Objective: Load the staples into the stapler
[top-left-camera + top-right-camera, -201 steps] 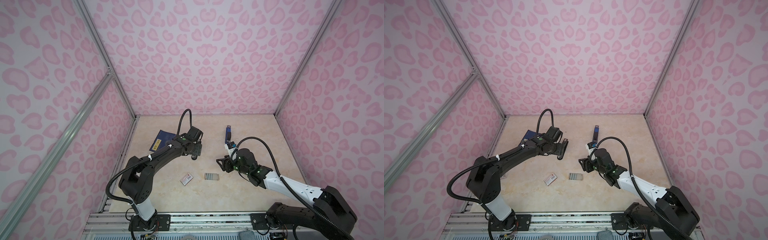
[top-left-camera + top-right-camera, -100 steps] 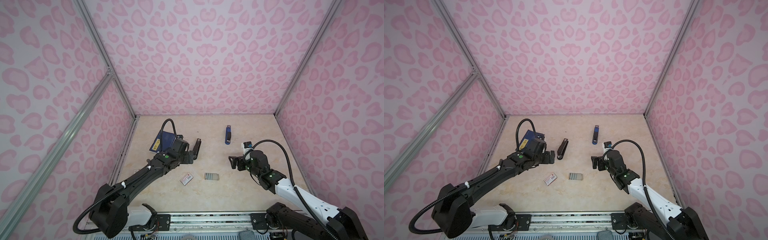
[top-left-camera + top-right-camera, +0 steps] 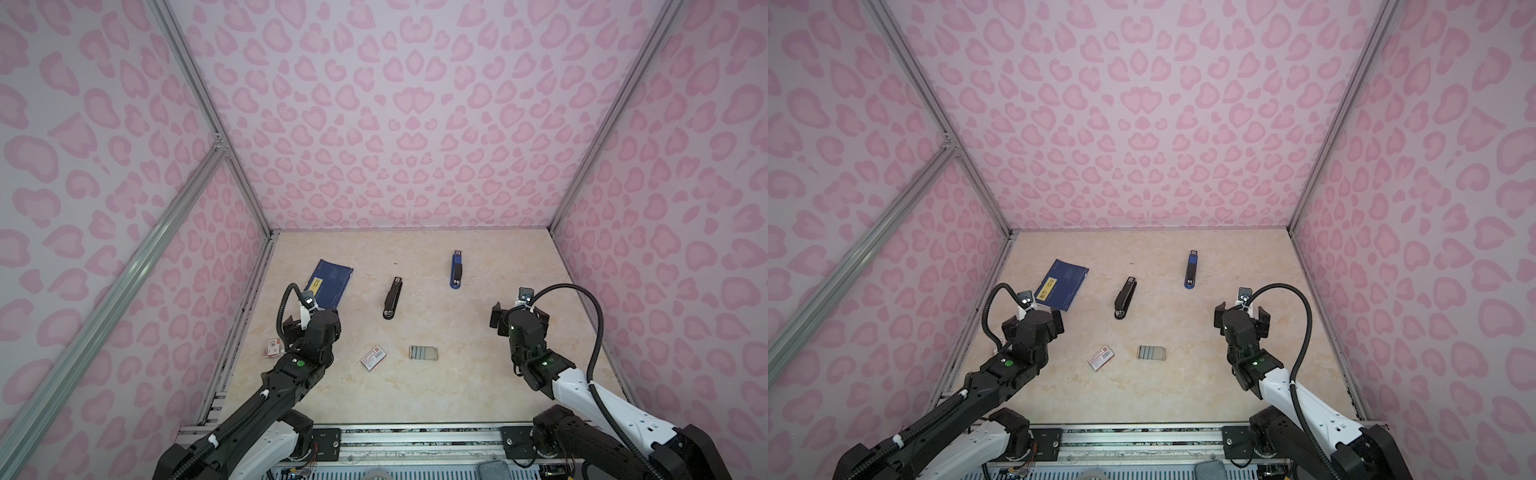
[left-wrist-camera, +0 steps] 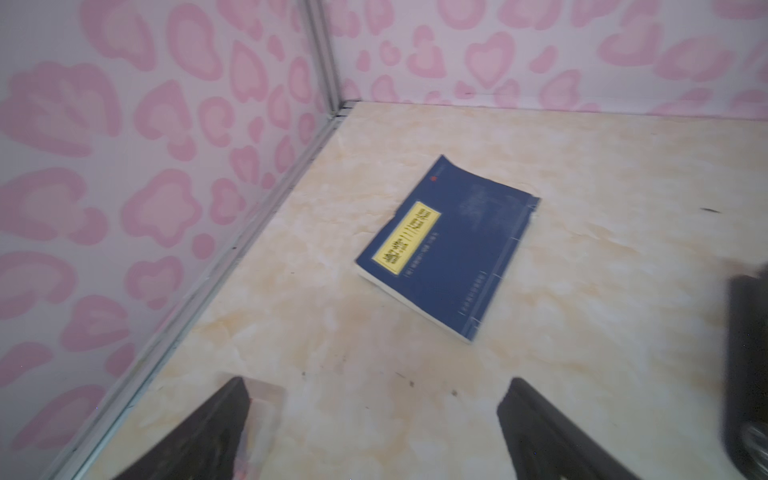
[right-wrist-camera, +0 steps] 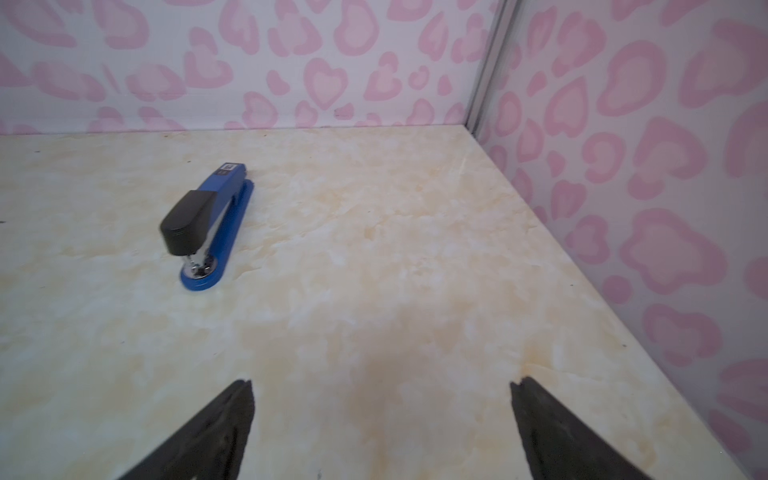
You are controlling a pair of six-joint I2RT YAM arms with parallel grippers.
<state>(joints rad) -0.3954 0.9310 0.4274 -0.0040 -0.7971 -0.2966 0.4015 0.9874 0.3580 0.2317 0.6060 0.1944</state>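
**Both the left claw (image 4: 376,399) and the right claw (image 5: 382,390) gape empty; the staples (image 3: 423,353) lie loose toward the front edge**

Each claw hangs over bare table (image 3: 457,395) with its jaws wide apart and nothing between them. The left claw is by the left edge and the right claw by the right edge. The staples lie flat between the two arms, toward the front edge and well apart from either claw. Neither wrist view shows them.

Risks from here, as I judge them:

- **Wrong pick.** A small red-and-white box (image 3: 373,358) sits just beside the staples without touching them. A claw coming down slightly off could close on the box or shove it into the strips.
- **Slipping strips.** The staples are thin and lie flat on a smooth surface. Jaws closing from above may skate them along instead of lifting them, or break the block into loose strips.
- **Two staplers.** A black stapler (image 3: 392,298) lies near the middle of the surface and a blue stapler (image 5: 208,226) lies nearer the back edge, on the right side. The arms could settle on different ones.
- **Shut stapler.** The blue stapler looks closed, and so does the black one. Either may slide when a claw tries to open it unless the other claw pins it.
- **Clutter on the left.** A book (image 4: 449,249) toward the back-left corner and a second box (image 3: 272,347) at the left edge both lie near the left claw and could be knocked.
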